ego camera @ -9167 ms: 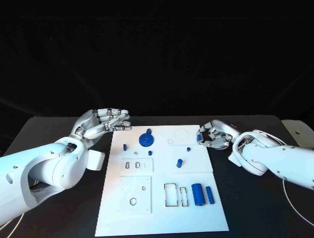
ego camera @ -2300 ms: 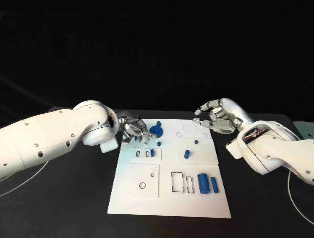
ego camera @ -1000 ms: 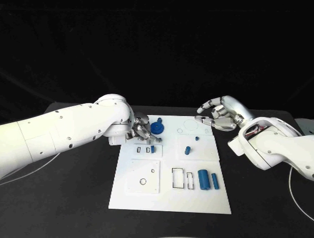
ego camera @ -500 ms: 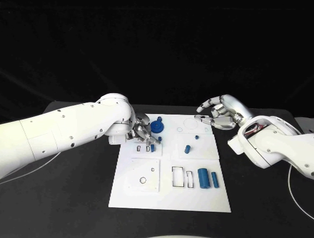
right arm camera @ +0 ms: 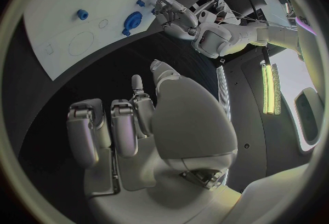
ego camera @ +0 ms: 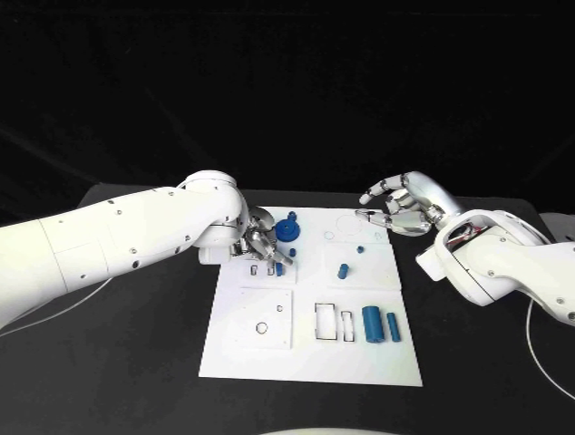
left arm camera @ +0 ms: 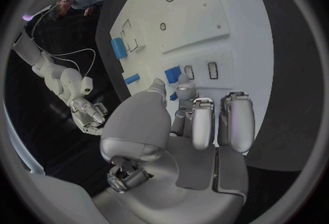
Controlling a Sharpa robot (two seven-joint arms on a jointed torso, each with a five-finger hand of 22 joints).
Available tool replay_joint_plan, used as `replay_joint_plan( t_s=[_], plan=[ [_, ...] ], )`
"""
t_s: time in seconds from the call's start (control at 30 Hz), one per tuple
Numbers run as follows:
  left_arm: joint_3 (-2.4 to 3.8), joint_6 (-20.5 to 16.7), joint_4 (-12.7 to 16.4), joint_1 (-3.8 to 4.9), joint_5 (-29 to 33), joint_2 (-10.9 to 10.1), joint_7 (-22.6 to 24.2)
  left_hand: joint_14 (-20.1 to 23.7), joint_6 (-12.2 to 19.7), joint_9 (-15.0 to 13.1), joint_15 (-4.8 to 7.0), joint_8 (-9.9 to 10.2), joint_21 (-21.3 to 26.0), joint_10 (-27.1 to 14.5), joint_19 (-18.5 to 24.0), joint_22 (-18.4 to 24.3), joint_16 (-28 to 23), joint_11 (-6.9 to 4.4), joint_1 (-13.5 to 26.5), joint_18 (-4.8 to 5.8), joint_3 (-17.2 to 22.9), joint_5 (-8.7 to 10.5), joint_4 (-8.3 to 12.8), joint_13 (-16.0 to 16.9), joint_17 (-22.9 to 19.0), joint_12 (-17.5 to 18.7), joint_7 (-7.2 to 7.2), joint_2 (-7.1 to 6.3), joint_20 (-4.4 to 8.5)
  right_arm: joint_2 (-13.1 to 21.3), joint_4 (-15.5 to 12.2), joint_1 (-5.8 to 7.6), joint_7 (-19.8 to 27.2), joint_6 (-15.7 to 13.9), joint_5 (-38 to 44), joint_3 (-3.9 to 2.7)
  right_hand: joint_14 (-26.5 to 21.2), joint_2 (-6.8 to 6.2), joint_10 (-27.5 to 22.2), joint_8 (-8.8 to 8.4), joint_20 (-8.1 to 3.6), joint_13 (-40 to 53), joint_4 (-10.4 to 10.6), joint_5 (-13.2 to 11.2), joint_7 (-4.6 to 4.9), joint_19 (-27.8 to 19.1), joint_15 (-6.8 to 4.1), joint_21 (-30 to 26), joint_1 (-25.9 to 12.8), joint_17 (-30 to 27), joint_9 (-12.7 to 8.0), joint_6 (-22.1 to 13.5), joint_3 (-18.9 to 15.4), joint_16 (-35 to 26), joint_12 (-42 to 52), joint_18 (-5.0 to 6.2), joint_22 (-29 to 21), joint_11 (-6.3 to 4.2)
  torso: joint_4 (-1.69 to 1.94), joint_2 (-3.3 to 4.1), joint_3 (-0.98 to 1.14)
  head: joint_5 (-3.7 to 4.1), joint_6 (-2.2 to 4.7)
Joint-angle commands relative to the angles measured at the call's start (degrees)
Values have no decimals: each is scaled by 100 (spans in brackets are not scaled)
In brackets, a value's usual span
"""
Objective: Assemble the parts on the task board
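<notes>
A white task board (ego camera: 255, 358) lies lengthwise in the middle of the black bench (ego camera: 131, 362), carrying a scatter of small blue parts. The left robot hand (ego camera: 261, 245) is lowered over the board's far left portion, its fingers (left arm camera: 194, 120) bunched downward beside a small blue block (left arm camera: 172, 74) near two little rectangular slots; whether it is actually pinching that piece cannot be told. Just beyond that hand sits a round blue gear (ego camera: 287, 235) with a blue peg (ego camera: 292, 217) beside it. Toward the middle of the board lie a short blue pin (ego camera: 344, 269) and a tiny blue stud (ego camera: 362, 248). On the near right part, a thick blue cylinder (ego camera: 371, 324) and a thinner blue rod (ego camera: 394, 328) lie side by side, next to two rectangular cut-outs. The right robot hand (ego camera: 400, 207) hovers above the board's far right corner, fingers curled loosely inward with nothing between them.
</notes>
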State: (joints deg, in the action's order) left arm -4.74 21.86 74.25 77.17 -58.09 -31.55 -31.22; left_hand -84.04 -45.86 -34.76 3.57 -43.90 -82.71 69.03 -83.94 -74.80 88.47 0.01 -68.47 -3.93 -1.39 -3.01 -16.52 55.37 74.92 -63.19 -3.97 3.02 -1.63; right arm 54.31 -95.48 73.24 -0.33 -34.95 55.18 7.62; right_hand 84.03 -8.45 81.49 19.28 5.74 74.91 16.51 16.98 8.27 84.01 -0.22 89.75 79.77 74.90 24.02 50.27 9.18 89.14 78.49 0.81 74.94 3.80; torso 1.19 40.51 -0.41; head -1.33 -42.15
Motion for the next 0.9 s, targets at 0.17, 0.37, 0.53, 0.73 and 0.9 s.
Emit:
replay_joint_plan(
  t_s=[0.17, 0.37, 0.53, 0.73, 0.9],
  plan=[
    [-8, 168, -38, -28, 5, 50, -20, -542, 62, -44, 31, -30, -35, -68, -194, -16, 26, -10, -138, 109, 126, -4, -10, -22, 1336, -7, -12, -3, 41, -13, 5, -2, -22, 97, 75, 0, 537, 14, -6, 33, -35, 622, 11, 24, -1, 599, -39, 25, -69, 1277, 8, -41, 35, -23, -19, -81, 1506, -29, -1, 3, -1, 2, -2],
    [-14, 162, -54, -45, 17, 69, -20, -543, 85, -71, 30, -19, -41, -95, -194, -28, 30, -9, -198, 111, 225, -4, -10, -39, 1341, 5, -13, -18, 40, -21, 9, -2, -29, 105, 75, 0, 536, 18, -5, 36, -35, 622, 12, 29, -1, 599, -39, 25, -77, 1272, 10, -42, 39, -25, -19, -81, 1506, -30, -3, 3, 2, -3, -13],
    [-16, 140, -57, -49, 37, 74, -15, -543, 101, -101, 29, 0, -44, -124, -191, -33, 30, -10, -272, 111, 381, -5, -11, -62, 1341, 21, -13, -36, 38, -28, 13, -2, -33, 110, 76, 0, 536, 18, -5, 36, -35, 622, 12, 29, -1, 599, -39, 25, -77, 1272, 10, -42, 39, -25, -19, -81, 1506, -30, -1, 1, 4, -7, -15],
    [-17, 89, -57, -51, 134, 71, -7, -542, 117, -160, 42, 63, -54, -154, -188, -56, 29, -24, -481, 113, 917, -9, -6, -75, 1340, 26, 1, -136, 47, -41, 25, -4, -41, 121, 76, 1, 536, 21, -1, 37, -35, 626, 11, 33, -1, 599, -39, 25, -80, 1272, 11, -43, 42, -26, -14, -81, 1506, -30, -2, 0, 5, -7, -24],
    [-15, 25, -42, -51, 264, 48, 6, -539, 128, -258, 60, 113, -58, -191, -185, -74, 22, -52, -816, 114, 2205, -13, 53, -123, 1332, 64, 18, -424, 69, -53, 38, -9, -45, 135, 76, 2, 535, 23, -2, 39, -35, 624, 10, 37, -2, 599, -39, 25, -81, 1269, 12, -44, 45, -27, -15, -81, 1506, -30, -6, 2, 6, -3, -28]
  ],
)
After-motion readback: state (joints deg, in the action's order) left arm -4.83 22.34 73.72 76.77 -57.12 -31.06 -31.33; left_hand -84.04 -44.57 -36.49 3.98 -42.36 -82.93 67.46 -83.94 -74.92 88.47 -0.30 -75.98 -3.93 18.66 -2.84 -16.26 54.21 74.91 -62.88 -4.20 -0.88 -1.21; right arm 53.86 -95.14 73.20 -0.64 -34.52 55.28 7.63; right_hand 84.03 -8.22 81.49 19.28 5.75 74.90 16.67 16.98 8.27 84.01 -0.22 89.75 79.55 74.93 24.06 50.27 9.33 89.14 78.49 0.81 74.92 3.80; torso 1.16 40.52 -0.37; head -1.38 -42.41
